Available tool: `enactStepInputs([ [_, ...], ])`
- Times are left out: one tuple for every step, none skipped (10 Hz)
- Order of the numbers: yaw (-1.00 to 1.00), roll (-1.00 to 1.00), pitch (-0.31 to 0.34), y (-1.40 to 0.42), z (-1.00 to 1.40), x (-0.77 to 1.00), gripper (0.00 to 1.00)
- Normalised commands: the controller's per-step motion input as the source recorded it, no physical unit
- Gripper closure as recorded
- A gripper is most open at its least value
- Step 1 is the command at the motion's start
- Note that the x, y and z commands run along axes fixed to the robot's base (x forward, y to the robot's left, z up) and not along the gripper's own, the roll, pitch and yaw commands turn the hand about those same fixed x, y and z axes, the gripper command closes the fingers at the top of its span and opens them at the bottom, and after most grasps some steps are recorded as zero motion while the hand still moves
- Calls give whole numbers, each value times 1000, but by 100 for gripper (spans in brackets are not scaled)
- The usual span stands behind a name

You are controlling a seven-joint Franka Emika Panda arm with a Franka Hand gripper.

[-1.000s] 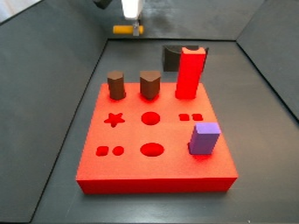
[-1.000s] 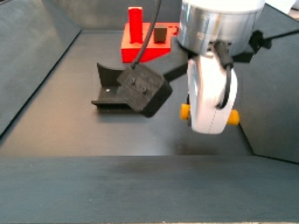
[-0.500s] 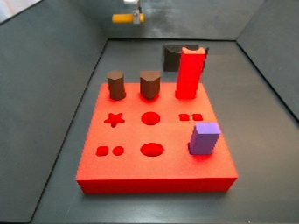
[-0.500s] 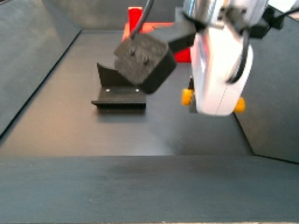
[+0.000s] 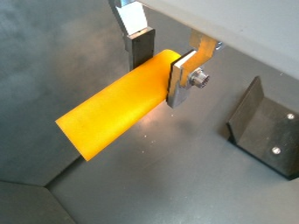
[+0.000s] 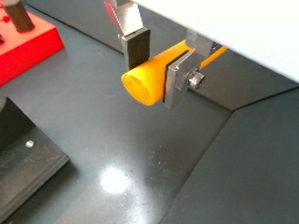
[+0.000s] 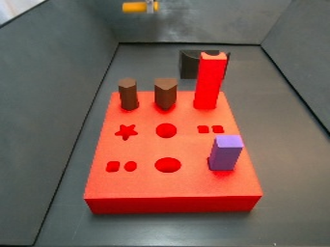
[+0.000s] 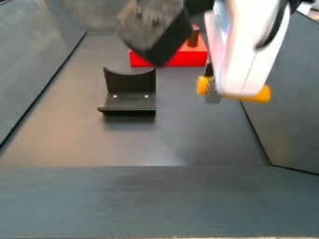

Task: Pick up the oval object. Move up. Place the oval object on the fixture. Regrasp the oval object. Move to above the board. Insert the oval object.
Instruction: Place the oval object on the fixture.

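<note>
Pinching the oval object [image 5: 122, 107] across its width, the pincer [image 5: 159, 68] holds this yellow-orange peg lying sideways, clear of the dark floor [image 5: 176, 166]; we see one flat silver finger [image 5: 139, 44] on one side of the peg and the other finger [image 5: 184, 77] on its far side, both pressed against it. In a wrist view the rounded oval end of the peg [image 6: 147, 81] faces us, again clamped in the pincer [image 6: 156, 63].

In a side view the peg [image 8: 233, 90] pokes out on both sides of the white pincer body [image 8: 243, 42], high above the floor, with the fixture [image 8: 127, 93] standing on the floor at about 9 o'clock of it and well apart. Both wrist views catch that dark bracket too [image 5: 264, 127] [image 6: 26, 166], lying below and to the side of the peg, not touching it.

In a side view the peg [image 7: 138, 7] shows only as a small orange spot at 12 o'clock, far behind the board [image 7: 168, 154]. We count on this red slab two brown pegs [image 7: 127, 94] [image 7: 165, 93], a tall red block [image 7: 210, 79] and a purple block [image 7: 226, 152] at 4 o'clock, plus open star, round and square cutouts. A corner of the board [image 6: 26, 48] appears in a wrist view as well.
</note>
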Motion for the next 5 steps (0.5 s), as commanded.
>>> enactStepInputs([
  [11,70,105,-7,673,-20,100],
  [9,67,109,-4,588,-20,100],
  [13,66,117,-3,418,-12,100],
  [10,59,121,1,290,-8,100],
  [1000,15,-3,-1000,246,782,100],
])
